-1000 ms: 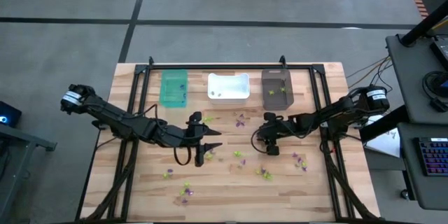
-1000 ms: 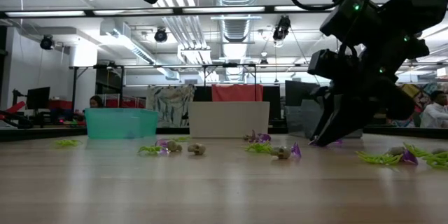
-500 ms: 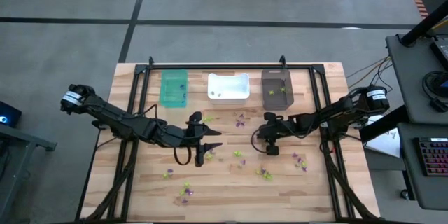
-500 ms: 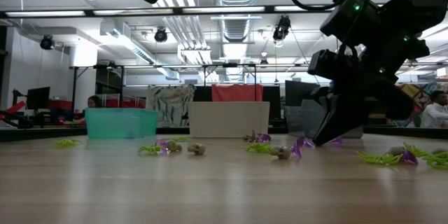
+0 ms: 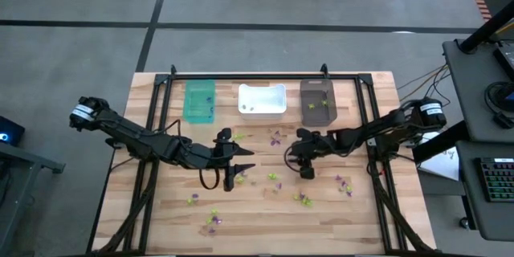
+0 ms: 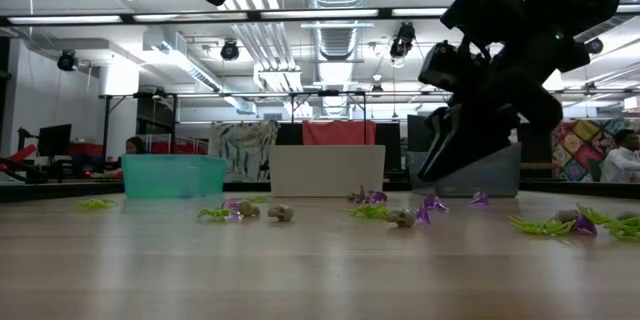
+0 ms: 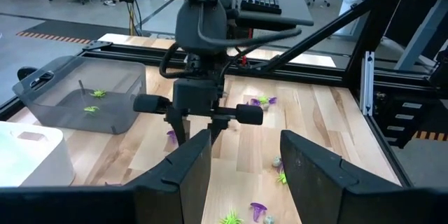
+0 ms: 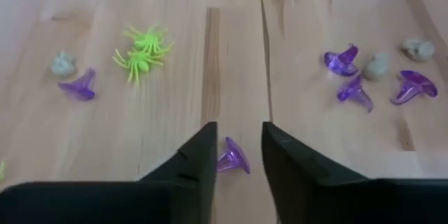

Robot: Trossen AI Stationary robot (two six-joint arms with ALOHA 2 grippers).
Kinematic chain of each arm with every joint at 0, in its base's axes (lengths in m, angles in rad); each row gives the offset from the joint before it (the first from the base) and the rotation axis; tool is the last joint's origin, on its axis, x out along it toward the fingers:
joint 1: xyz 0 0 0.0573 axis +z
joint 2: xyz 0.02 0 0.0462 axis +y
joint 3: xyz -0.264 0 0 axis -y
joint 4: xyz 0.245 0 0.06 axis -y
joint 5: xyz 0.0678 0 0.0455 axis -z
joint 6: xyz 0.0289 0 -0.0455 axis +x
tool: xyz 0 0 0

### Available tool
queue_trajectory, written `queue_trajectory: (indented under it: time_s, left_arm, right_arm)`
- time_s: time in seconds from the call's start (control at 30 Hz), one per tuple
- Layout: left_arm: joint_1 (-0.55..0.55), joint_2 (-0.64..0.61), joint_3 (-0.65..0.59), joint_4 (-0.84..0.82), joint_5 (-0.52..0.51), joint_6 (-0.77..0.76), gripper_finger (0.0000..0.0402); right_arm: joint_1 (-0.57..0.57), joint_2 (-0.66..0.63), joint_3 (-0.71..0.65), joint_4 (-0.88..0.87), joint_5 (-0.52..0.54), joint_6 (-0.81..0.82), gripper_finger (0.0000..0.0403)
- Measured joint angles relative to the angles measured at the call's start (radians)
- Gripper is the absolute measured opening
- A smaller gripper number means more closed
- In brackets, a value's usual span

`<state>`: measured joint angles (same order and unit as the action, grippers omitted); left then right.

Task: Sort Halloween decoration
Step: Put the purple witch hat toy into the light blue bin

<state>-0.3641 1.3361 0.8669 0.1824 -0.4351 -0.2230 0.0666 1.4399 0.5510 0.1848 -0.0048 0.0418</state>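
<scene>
Right gripper [image 8: 236,155], fingers parted, hangs over mid-table with a purple trinket [image 8: 233,158] lying on the wood directly between its tips. Left gripper [image 5: 230,163], also parted and empty, waits well apart.

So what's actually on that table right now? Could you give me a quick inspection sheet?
Surface: wooden table with a black frame.
Job's things: purple, lime-green and pale trinkets scattered on the wood; one purple trinket lies between the right gripper's fingers; green ones in the dark brown bin.
Also for the job: teal bin and white bin along the far edge.
Grippers: right gripper open, above the table; left gripper open, waiting mid-table.
Cables: wires at the right edge.
Surroundings: desk with keyboard; people beyond.
</scene>
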Motion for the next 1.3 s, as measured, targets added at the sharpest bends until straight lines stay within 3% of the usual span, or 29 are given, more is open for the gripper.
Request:
queue_trajectory:
  time_s: [0.13,0.3,0.8,1.3]
  left_arm:
    - [0.000,0.000,0.000,0.000,0.000,0.000,0.0155]
    - [0.000,0.000,0.000,0.000,0.000,0.000,0.0155]
    - [0.000,0.000,0.000,0.000,0.000,0.000,0.0155]
    - [0.000,0.000,0.000,0.000,0.000,0.000,0.0155]
  right_arm:
    - [0.000,0.037,0.000,0.005,-0.003,0.000,0.0142]
    - [-0.002,0.094,0.000,0.020,-0.003,-0.001,0.0141]
    - [-0.002,0.122,0.003,0.045,-0.003,-0.013,0.0045]
    - [-0.002,0.123,0.001,0.036,-0.029,-0.002,0.0010]
